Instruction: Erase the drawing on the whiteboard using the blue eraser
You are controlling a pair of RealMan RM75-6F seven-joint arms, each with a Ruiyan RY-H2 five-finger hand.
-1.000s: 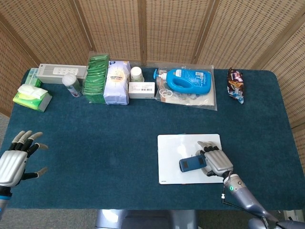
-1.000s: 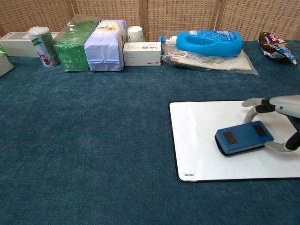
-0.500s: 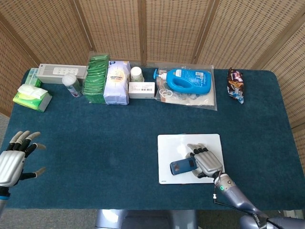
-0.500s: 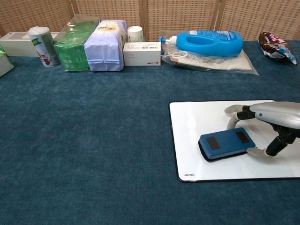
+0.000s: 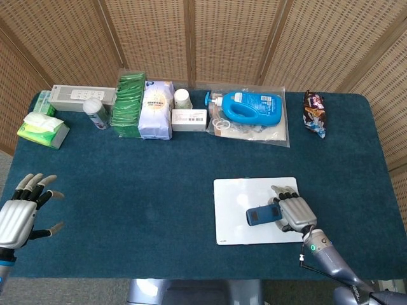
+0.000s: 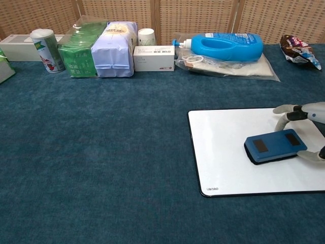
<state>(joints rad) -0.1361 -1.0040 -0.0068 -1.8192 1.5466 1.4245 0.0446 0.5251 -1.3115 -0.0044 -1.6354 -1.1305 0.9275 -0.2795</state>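
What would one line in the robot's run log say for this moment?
task: erase whiteboard | right hand: holds blue eraser flat on whiteboard | left hand: empty, fingers spread | drawing: none visible

blue eraser (image 6: 274, 146) flat on whiteboard (image 6: 228, 157) | whiteboard white, blank, on table

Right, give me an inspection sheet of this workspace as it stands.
Surface: dark blue cloth table.
Job's things: whiteboard lies flat at front right, no drawing visible; blue eraser flat on it.
Clutter: back row only, including green packets, white bag, blue detergent bottle, snack packet, tissue pack.
Hands: right hand grips the eraser; left hand open, fingers spread, at the front left edge.
Cables: black cable at the right wrist.
Surroundings: woven folding screen behind.
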